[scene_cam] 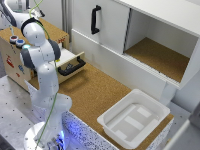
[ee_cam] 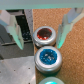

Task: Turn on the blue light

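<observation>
Hovering over the wooden box (scene_cam: pixel 20 60) at the upper left of the exterior view, the gripper (ee_cam: pixel 40 44) is being held above a row of small round button lamps. In the wrist view its two fingers (ee_cam: pixel 15 31) are being kept spread apart, with nothing pinched between them, and the red-capped button (ee_cam: pixel 45 36) is being framed in the gap. The blue light (ee_cam: pixel 49 56) is being shown just beside the red one, the two rims nearly touching, and it is lying outside the gap between the fingertips. A third rim, teal-tinted, is being cut off at the frame edge beyond the blue cap, so what it is cannot be told.

In the exterior view the blue light (scene_cam: pixel 20 43) is being seen as a tiny dot on the top of the box, next to the red-capped button (scene_cam: pixel 12 39), both partly crowded by the white arm (scene_cam: pixel 42 65) in front of them. A drawer (scene_cam: pixel 70 65) with a black handle is being left pulled open from the side of the box. A white tray (scene_cam: pixel 131 119) is resting on the cork surface (scene_cam: pixel 90 92) at the lower right, well apart from the box, and a white cabinet (scene_cam: pixel 150 35) is filling the upper right.
</observation>
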Action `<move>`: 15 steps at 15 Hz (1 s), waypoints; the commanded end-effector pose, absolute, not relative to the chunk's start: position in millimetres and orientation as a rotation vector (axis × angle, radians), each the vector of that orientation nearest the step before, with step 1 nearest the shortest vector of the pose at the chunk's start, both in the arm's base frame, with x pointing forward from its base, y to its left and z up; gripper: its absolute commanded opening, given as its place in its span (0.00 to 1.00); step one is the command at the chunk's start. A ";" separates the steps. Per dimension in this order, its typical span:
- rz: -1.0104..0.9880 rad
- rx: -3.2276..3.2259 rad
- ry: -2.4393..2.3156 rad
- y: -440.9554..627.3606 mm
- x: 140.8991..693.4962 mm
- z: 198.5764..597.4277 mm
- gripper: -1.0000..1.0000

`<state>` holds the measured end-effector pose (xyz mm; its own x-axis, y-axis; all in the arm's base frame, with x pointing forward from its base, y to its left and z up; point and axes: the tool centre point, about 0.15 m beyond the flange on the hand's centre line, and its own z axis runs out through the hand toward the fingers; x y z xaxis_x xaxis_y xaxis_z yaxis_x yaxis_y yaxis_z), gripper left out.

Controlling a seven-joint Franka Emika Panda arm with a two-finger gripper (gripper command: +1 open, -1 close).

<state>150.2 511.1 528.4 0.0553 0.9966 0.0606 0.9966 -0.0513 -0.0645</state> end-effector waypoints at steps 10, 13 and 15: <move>0.004 -2.238 -2.073 529.3 167.1 452.6 0.00; 0.048 -2.259 -2.085 527.3 165.4 436.0 0.00; 0.062 -2.258 -2.086 523.3 160.9 436.2 0.00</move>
<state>164.4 525.5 463.1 0.0758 0.9964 0.0389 0.9926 -0.0717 -0.0976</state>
